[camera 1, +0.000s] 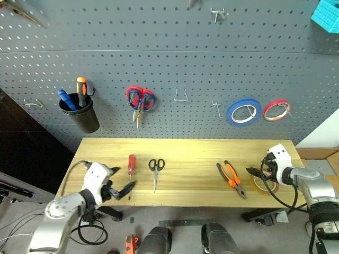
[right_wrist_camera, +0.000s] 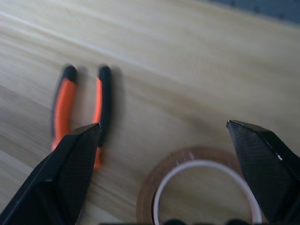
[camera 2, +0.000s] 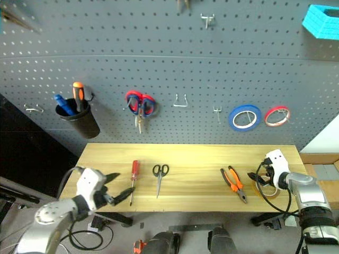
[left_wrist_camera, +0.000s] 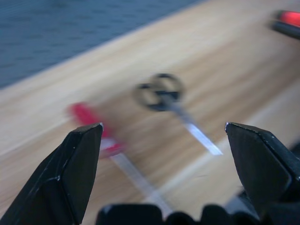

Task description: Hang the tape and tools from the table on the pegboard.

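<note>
Both pincers spread wide and empty: the left pincer [camera 1: 121, 189] hovers at the near left edge of the surface [camera 1: 190, 151] beside the screwdriver [camera 1: 131, 168], the right pincer [camera 1: 258, 173] hangs just over the tape [camera 1: 263, 183] at the far right. Scissors [camera 1: 155, 172] and pliers [camera 1: 231, 179] lie between them, neither hung yet. Looks like the opening pick: next, drop onto the ring, close, lift to a free hook on the pegboard [camera 1: 175, 58].
</note>
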`<state>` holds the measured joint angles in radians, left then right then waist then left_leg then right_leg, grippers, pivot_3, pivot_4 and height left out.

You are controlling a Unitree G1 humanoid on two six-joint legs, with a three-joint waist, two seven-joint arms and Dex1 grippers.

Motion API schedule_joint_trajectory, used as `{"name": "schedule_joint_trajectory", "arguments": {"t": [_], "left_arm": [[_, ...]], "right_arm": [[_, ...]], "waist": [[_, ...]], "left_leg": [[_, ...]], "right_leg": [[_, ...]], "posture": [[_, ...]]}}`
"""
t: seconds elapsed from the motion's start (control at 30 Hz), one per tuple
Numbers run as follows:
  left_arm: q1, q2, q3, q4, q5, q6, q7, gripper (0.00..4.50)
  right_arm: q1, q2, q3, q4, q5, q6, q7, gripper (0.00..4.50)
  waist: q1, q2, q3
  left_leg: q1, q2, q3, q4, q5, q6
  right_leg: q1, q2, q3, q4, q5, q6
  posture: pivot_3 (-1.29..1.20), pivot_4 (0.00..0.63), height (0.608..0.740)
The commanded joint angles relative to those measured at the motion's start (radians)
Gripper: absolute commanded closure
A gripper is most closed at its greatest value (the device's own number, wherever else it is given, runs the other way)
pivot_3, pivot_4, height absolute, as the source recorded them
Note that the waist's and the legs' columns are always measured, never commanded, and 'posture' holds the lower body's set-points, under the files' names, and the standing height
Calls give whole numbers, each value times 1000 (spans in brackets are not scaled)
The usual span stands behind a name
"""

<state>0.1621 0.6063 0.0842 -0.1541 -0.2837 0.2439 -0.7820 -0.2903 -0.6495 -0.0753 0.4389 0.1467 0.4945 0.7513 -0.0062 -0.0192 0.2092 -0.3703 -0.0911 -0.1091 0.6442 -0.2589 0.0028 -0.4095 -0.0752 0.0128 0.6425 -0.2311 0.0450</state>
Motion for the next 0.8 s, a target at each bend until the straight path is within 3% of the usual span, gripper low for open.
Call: {"name": "schedule_joint_trajectory", "arguments": {"t": [0.03, 0.13, 0.33, 0.57, 0.77, 0.8], "left_arm": [[-37, -13, -74, -70, 3, 18, -26, 34], [-89, -41, -153, -85, 8, 31, -42, 34], [-131, -95, -268, -108, 33, 40, -36, 34], [-99, -73, -279, -147, 32, 40, -45, 34], [-109, -79, -280, -159, 42, 30, -34, 34], [-112, -77, -282, -162, 42, 31, -38, 9]], "right_arm": [[17, -24, -20, -31, -2, 42, -26, 0], [22, -19, -27, -45, 8, 90, -35, 0], [52, -6, -24, -129, 27, 191, -52, 0], [63, 28, 21, -139, 10, 226, -88, 0], [18, 78, 44, -56, -26, 254, -162, 0], [9, 81, 42, -43, -30, 256, -173, 190]], "waist": [[-1, 0, 9], [-4, 1, 22], [-22, -2, 52], [-28, -3, 67], [-27, -14, 75], [-27, -15, 75]], "left_leg": [[-2, 0, 0, 0, 0, 0], [-12, 0, 0, 2, 0, 0], [-13, 0, 1, 1, 0, 1], [-14, 1, 1, 1, 0, 1], [-13, 1, 0, 3, 0, 1], [-13, 1, 0, 3, 0, 1]], "right_leg": [[-2, 0, 0, 0, 2, -3], [-12, 0, 0, 1, 3, -3], [-12, 0, 0, 0, 3, -3], [-13, 0, 0, 1, 3, -3], [-12, 0, 0, 0, 1, 4], [-12, 0, 0, -1, 1, 4]], "posture": [[-51, 269, 740], [-61, 285, 740], [-74, 317, 740], [-59, 320, 740], [-40, 323, 740], [-40, 323, 740]]}}
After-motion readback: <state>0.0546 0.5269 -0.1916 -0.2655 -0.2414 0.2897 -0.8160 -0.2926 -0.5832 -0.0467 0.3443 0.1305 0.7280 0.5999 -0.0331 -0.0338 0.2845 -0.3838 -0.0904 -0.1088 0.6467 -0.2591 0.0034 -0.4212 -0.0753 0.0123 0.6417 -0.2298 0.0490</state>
